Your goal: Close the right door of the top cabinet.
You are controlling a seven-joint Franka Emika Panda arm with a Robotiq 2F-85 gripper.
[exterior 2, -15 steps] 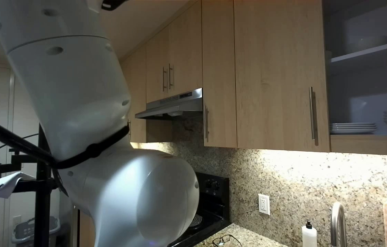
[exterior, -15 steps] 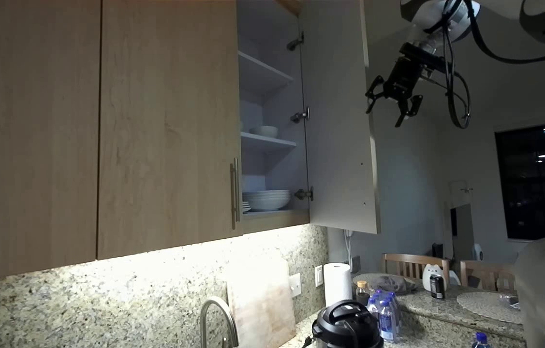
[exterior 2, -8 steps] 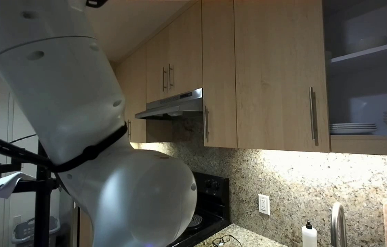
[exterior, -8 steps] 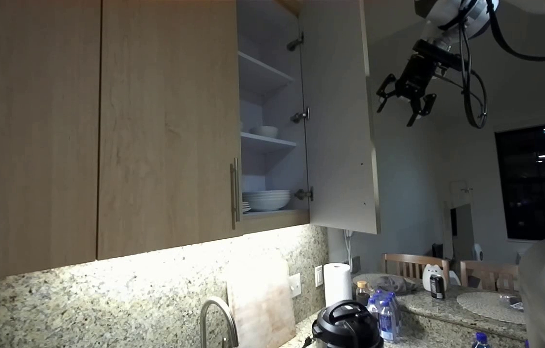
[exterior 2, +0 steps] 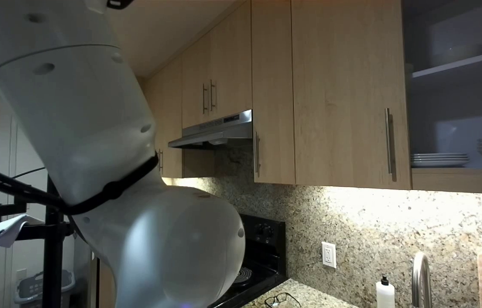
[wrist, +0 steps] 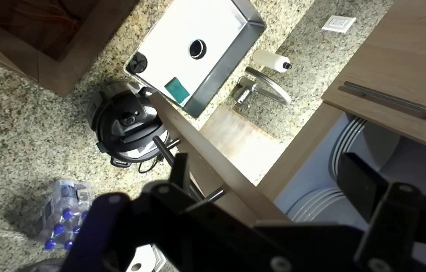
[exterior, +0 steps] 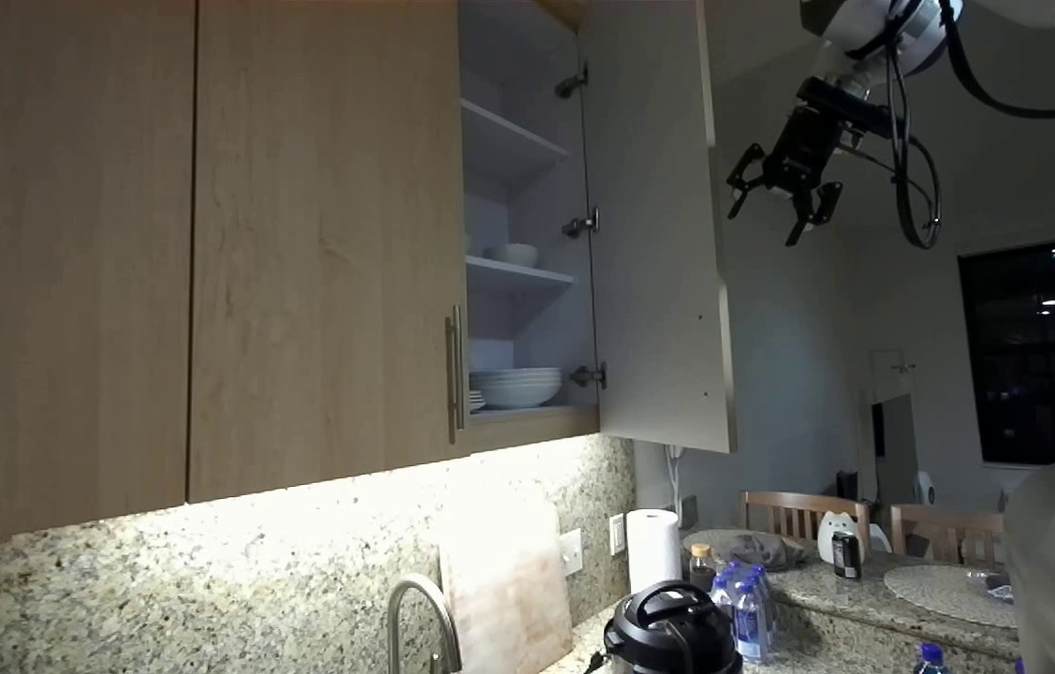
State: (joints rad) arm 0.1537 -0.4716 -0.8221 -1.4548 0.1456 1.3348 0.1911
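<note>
Looks like the approach step: right door hangs open right of centre in an exterior view, fingers wide, empty; next, push that door from outside, frame-left, onto the top cabinet.

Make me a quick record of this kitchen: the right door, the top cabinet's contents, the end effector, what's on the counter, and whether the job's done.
Door: right door, standing open
Cabinet: top cabinet, with white bowls and plates inside
Robot: end effector, spread apart, gripping nothing
Counter: counter with black-lidded cooker, blue-capped bottles, paper towel roll
Status: door not closed yet
</note>
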